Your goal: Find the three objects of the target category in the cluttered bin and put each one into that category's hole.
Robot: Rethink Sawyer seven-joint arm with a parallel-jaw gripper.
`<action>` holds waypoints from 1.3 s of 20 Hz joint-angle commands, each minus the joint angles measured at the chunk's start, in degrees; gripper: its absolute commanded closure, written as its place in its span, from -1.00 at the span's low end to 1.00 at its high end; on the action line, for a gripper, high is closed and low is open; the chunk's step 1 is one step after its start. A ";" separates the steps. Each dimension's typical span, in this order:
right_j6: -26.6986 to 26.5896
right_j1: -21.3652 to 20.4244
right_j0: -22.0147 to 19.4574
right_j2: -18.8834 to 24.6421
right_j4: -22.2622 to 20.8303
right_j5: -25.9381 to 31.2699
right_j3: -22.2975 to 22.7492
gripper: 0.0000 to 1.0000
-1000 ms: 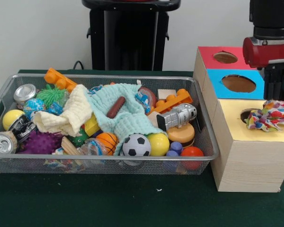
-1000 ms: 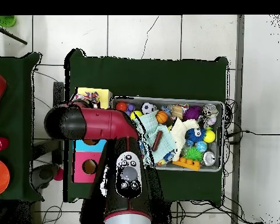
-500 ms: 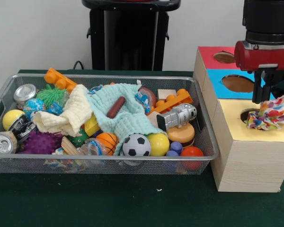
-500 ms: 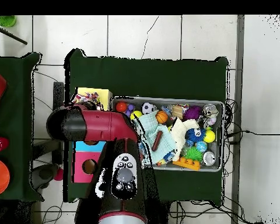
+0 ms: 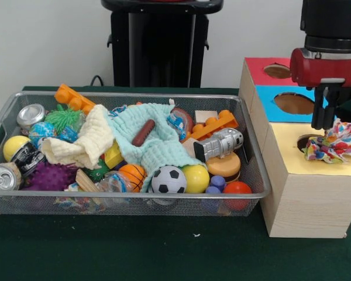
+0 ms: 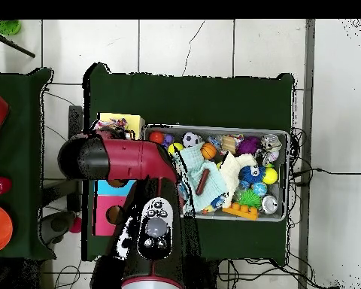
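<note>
Colourful cloth [image 5: 333, 142] lies bunched over the hole in the yellow top of the wooden box [image 5: 307, 190], and I see the gripper [image 5: 326, 120] just above it, but I cannot tell its state.

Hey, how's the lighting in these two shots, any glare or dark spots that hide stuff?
Front view: even, soft light, small highlights on the silver cans and the robot toy; the colorful cloth on the yellow hole reads clearly. Overhead view: the arm covers the middle of the sorting box, and the bright floor tiles look washed out.
</note>
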 commanded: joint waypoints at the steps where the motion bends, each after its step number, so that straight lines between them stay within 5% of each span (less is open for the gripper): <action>1: 13.19 2.54 -0.59 0.04 1.68 -1.65 -0.66 1.00; 12: 12.90 2.66 -0.75 0.46 2.34 -0.94 -0.68 1.00; 26: 12.03 0.12 -0.19 -0.03 2.72 10.45 -4.62 1.00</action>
